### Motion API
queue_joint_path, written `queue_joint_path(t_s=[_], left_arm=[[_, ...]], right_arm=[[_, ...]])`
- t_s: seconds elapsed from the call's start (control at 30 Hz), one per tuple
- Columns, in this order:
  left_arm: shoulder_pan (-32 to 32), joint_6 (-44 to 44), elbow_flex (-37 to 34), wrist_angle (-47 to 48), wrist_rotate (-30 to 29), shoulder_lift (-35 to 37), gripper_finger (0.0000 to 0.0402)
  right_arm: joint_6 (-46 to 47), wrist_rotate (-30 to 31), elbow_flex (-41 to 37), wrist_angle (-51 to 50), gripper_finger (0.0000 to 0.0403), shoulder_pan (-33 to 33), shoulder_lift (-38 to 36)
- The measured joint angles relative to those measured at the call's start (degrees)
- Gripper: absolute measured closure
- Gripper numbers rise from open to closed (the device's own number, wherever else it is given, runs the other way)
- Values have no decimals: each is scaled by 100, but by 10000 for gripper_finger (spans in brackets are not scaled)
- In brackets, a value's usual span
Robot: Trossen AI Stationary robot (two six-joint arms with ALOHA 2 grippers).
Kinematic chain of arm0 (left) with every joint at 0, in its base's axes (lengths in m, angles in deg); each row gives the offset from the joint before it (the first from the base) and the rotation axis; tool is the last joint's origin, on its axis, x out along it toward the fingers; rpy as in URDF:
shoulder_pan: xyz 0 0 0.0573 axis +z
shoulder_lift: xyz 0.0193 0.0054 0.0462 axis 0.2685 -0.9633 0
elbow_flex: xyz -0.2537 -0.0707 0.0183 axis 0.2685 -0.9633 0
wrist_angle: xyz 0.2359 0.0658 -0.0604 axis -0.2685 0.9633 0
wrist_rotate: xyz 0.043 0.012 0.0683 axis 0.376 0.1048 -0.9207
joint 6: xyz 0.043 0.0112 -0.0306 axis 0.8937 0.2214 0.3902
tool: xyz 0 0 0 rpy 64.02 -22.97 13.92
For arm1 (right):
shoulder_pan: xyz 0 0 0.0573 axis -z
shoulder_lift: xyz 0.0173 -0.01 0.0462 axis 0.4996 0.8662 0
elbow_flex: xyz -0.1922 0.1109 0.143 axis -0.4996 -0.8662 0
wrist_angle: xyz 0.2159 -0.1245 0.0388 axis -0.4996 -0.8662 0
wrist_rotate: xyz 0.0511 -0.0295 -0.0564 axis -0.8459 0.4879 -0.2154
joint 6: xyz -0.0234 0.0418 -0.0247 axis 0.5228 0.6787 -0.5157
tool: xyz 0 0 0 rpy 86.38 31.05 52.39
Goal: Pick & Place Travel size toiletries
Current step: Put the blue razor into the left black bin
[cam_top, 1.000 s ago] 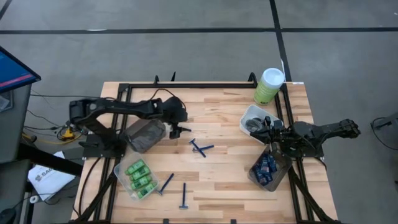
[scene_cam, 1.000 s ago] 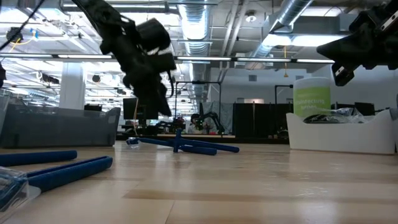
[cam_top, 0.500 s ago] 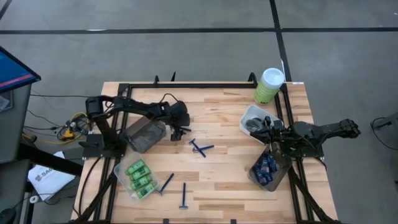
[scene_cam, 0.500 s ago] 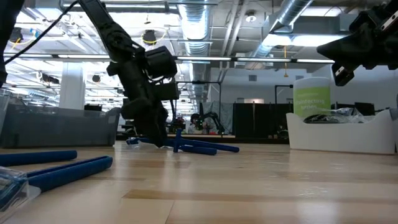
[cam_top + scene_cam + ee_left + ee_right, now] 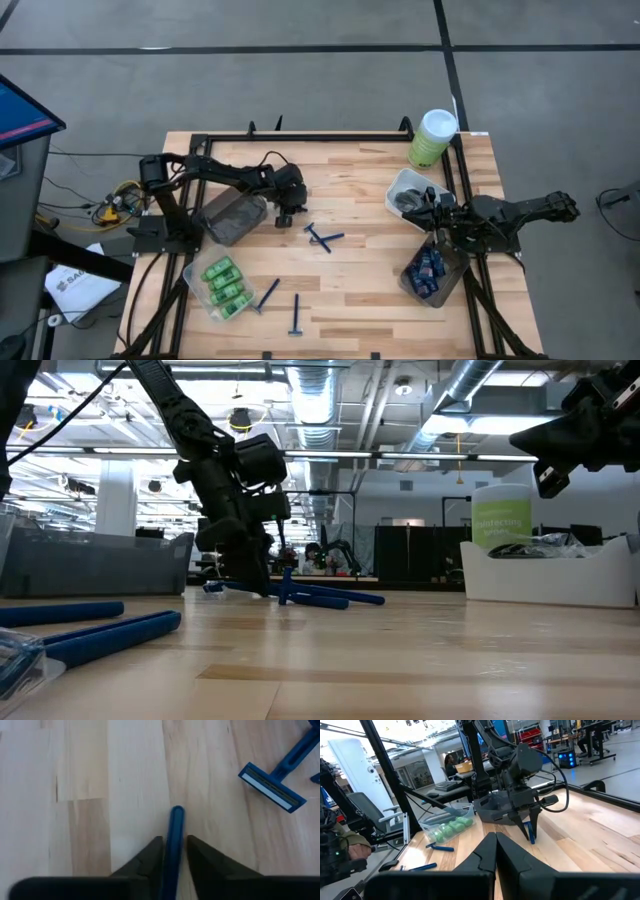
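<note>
My left gripper (image 5: 284,214) is low over the table's middle left, beside the smoky tub (image 5: 232,217), shut on a blue razor (image 5: 174,832). Two more blue razors (image 5: 322,237) lie crossed just to its right; one head (image 5: 272,790) shows in the left wrist view. Near the front edge lie two others (image 5: 267,295) (image 5: 296,315). Green mini bottles (image 5: 224,281) fill a clear tub at front left. My right gripper (image 5: 437,213) hangs shut and empty above the tubs on the right. My left gripper pinches the razor's blue handle (image 5: 173,845) between its two fingers (image 5: 150,862). The fingers slant down from the table's left and lie along the handle. The handle's rounded end (image 5: 177,811) sticks out past the fingertips, close to the wood; whether it is lifted I cannot tell.
A white tub (image 5: 410,190) with dark items and a clear tub (image 5: 432,270) of dark-blue tubes stand at the right under my right arm. A tall pale-green canister (image 5: 432,137) stands at the back right. Bare wood lies in the table's middle and far part.
My left gripper has come down toward the table beside the smoky tub, tipping more steeply, and has shut its fingers on the razor's handle. The crossed razors to its right have stayed put.
</note>
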Motion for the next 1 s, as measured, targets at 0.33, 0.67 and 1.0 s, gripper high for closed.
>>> queue_joint_path(t_s=[0.33,0.67,1.0], left_arm=[[-2,-86,-22,-126,-62,54,377],[22,-462,-17,-232,-138,1666,379],[-80,-1839,-7,595,-1368,4428,379]], right_arm=[[0,0,0,-2,403,0,0],[1,-2,0,0,403,-2,0],[0,-17,0,-2,403,-7,0]])
